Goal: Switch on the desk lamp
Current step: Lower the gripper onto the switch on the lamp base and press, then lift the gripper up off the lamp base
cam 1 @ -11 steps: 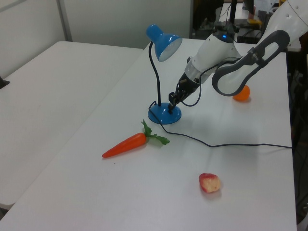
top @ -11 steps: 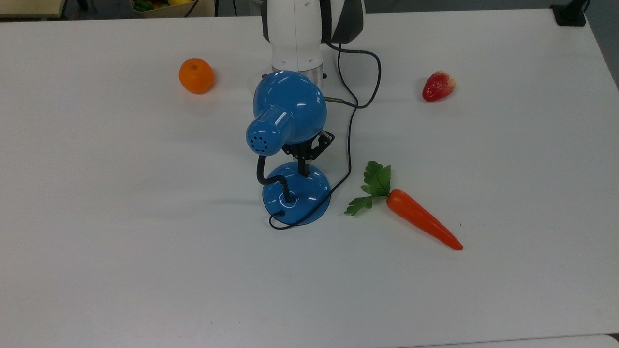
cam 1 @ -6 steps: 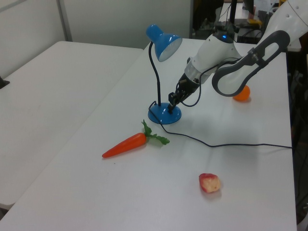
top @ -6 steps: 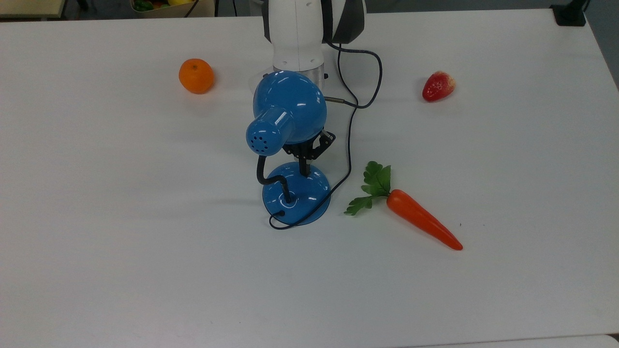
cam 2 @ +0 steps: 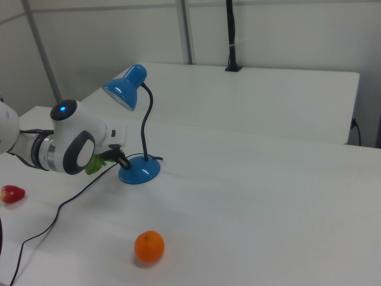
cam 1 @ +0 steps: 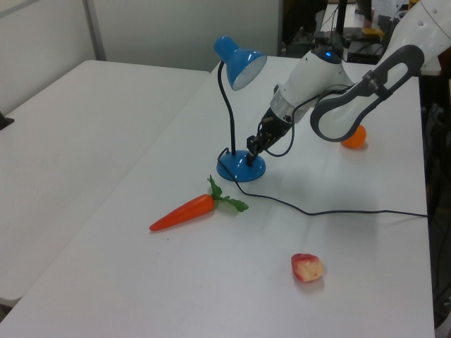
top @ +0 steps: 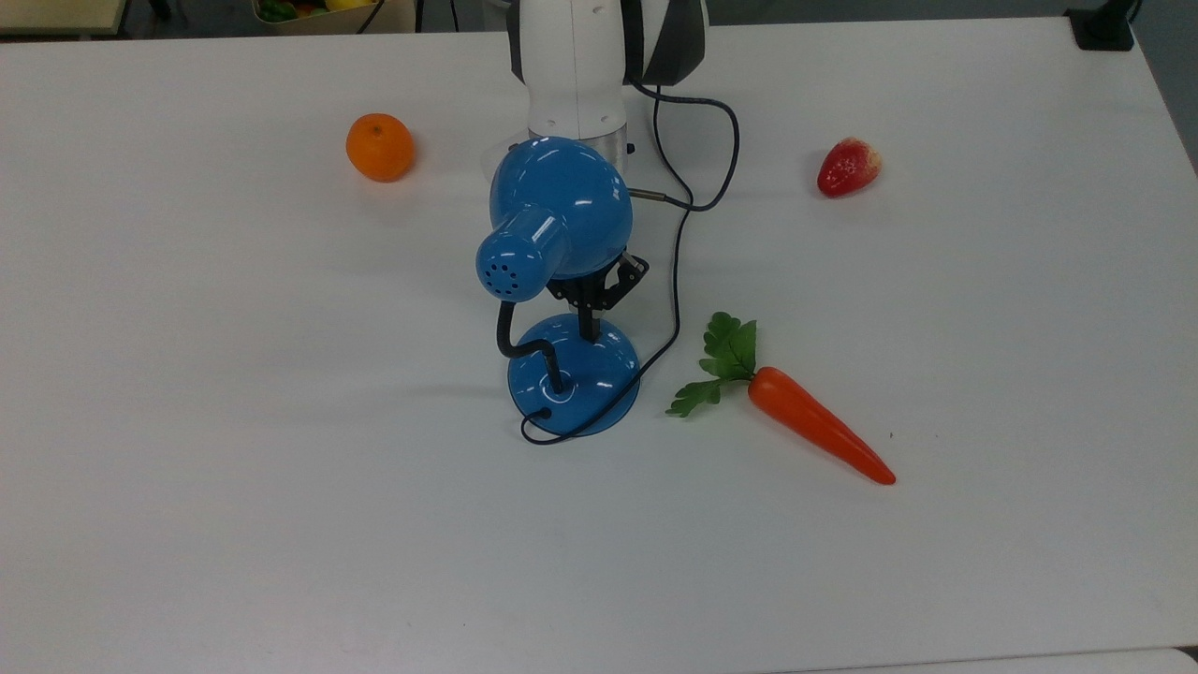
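The desk lamp (top: 557, 220) is glossy blue and stands upright mid-table, its cone shade on a bent black gooseneck above a round domed base (top: 599, 379). My gripper (top: 588, 326) reaches down under the shade with its black fingers pressed together. Their tip touches the top of the base on the side nearest the arm. In the left view the gripper (cam 1: 250, 155) meets the base (cam 1: 239, 169) from the left view's right. In the right view the gripper (cam 2: 124, 163) comes in from the right view's left onto the base (cam 2: 141, 173).
The lamp's black cord (top: 679, 271) loops from the base back past the arm. A toy carrot (top: 819, 435) lies to the top view's right of the base. An orange (top: 379, 147) and a strawberry (top: 849, 167) sit farther back on the white table (top: 281, 524).
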Controlling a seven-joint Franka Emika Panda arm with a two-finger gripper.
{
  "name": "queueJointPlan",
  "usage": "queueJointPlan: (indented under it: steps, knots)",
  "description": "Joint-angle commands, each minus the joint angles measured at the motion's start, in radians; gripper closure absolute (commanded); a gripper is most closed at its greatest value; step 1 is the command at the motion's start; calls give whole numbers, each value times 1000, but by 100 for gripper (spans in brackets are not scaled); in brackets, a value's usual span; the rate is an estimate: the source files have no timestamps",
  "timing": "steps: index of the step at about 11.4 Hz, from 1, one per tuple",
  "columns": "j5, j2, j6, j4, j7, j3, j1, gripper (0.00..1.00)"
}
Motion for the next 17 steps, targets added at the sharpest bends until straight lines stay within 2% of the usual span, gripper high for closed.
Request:
queueJointPlan:
  steps: [1,10,15,17]
  knots:
    - [1,46,23,31,24,-14,15,99]
    - [-1,40,21,31,22,-17,15,99]
    - [-1,-38,8,-10,16,-16,6,99]
    - [-1,-73,-41,-27,18,-16,5,99]
